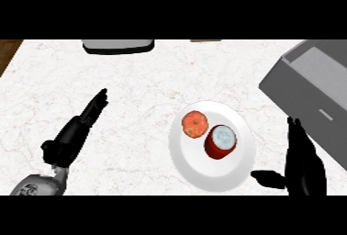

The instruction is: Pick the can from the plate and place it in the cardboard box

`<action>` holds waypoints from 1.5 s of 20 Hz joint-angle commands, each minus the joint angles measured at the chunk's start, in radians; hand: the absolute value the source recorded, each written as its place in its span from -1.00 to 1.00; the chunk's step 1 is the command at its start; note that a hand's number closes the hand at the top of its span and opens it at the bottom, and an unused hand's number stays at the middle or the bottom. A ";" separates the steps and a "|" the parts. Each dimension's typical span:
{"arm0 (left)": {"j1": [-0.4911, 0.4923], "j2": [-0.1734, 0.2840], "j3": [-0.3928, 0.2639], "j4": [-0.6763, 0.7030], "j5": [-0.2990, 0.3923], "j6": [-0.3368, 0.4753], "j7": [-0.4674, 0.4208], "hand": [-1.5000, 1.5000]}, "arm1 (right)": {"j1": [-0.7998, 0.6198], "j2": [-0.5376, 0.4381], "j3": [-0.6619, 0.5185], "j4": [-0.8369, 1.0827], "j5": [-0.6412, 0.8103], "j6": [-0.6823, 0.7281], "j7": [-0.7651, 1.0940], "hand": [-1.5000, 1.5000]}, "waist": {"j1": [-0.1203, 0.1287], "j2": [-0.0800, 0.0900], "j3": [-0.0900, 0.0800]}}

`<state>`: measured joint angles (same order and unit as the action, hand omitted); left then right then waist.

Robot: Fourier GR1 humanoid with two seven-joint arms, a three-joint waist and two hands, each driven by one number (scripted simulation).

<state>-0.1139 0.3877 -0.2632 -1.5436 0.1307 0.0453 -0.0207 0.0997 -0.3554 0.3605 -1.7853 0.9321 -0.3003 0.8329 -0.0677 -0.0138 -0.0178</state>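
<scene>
A pale marbled counter (pixel 136 82) fills the view. At its right edge a large grey box (pixel 308 87) is seen, open at the top, though it looks grey rather than like cardboard; it is taken to be the target. A white plate (pixel 203 172) lies near the middle. On it the red can (pixel 220 142) is set, its pale top tilted toward the viewer, with an orange fruit (pixel 194 124) just beside it on the left, the two touching or very nearly so. A dark grey object (pixel 119 45) is partly seen at the far edge.

The right hand (pixel 300 158) is held just right of the plate, fingers straight and apart from the thumb, nothing gripped. The left hand (pixel 78 128) is kept well apart on the left, fingers straight, also holding nothing.

Several risks are judged from this layout. The can is crowded by the fruit, so fingers closed from the right could be jammed against the fruit, or the fruit could be pushed off the plate. The can may be tipped or rolled if it is touched high on its side before it is enclosed. The plate itself could be dragged if its rim is struck by the thumb, which sits very near it. On the carry, the near wall of the box could be clipped if the can is not lifted high enough.
</scene>
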 commanded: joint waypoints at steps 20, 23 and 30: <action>-0.143 -0.098 -0.040 0.065 -0.035 -0.007 0.063 0.00 | -0.238 0.354 0.159 -0.052 0.237 0.383 0.654 -1.00 | 0.072 0.020 0.016; -0.110 -0.075 -0.036 0.039 -0.029 -0.028 0.066 0.00 | -0.203 0.355 0.164 -0.043 0.239 0.376 0.654 -1.00 | 0.074 0.016 0.016; -0.148 -0.092 -0.012 0.014 -0.037 -0.016 0.116 0.00 | -0.257 0.355 0.169 0.025 0.264 0.352 0.654 -1.00 | 0.074 0.014 0.017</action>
<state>-0.2319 0.3019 -0.2916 -1.5133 0.0869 0.0307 0.0546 -0.1009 -0.0134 0.5269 -1.7927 1.2000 0.0350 1.2484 0.0063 0.0005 -0.0012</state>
